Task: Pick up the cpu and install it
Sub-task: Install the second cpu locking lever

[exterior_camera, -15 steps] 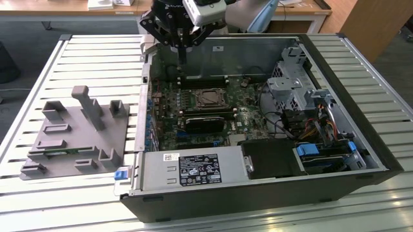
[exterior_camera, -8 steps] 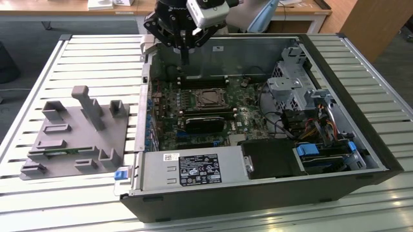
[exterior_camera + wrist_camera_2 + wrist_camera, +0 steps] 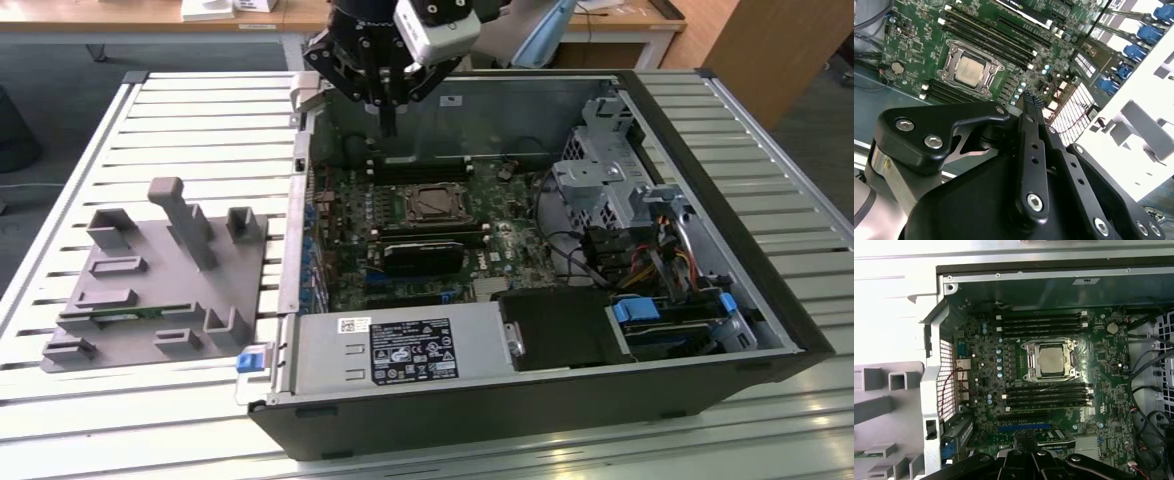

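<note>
The black claw (image 3: 388,128), fingers pressed together and empty, hovers above the open computer case's (image 3: 694,250) motherboard. The small silvery square cpu (image 3: 1050,359) sits in its motherboard socket, at five o'clock from the claw in the exterior view.

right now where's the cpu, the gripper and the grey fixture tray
cpu (image 3: 1050,360): first wrist view, middle of its metal top.
gripper (image 3: 1032,101): second wrist view, at the fingertips.
grey fixture tray (image 3: 134,300): exterior view, flat base.

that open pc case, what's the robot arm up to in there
The arm's gripper hangs above the open computer case, over the motherboard, with its fingers together and nothing between them. The cpu already sits in its socket, silvery top showing, among the memory slots. A grey parts holder lies beside the case at the exterior view's left.
</note>
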Available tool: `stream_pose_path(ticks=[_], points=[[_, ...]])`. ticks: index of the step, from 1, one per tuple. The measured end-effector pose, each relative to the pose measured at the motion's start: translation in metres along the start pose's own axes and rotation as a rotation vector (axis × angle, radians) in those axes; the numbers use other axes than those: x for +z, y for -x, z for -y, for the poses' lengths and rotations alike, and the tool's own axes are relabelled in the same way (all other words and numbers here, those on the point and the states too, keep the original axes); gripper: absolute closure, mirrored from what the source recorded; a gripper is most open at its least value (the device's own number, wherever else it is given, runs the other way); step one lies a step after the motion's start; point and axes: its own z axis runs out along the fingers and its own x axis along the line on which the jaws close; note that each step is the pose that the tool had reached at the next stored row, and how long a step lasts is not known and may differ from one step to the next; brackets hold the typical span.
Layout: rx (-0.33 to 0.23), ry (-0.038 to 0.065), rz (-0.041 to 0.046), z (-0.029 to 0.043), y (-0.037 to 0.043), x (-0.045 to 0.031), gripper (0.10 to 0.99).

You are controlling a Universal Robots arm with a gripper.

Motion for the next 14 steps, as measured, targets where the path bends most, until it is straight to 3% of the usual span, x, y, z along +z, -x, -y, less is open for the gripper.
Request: stream_pose_path(ticks=[14], points=[[0.0, 0.0, -0.0002, 0.0001, 0.0024, 0.0098, 0.98]])
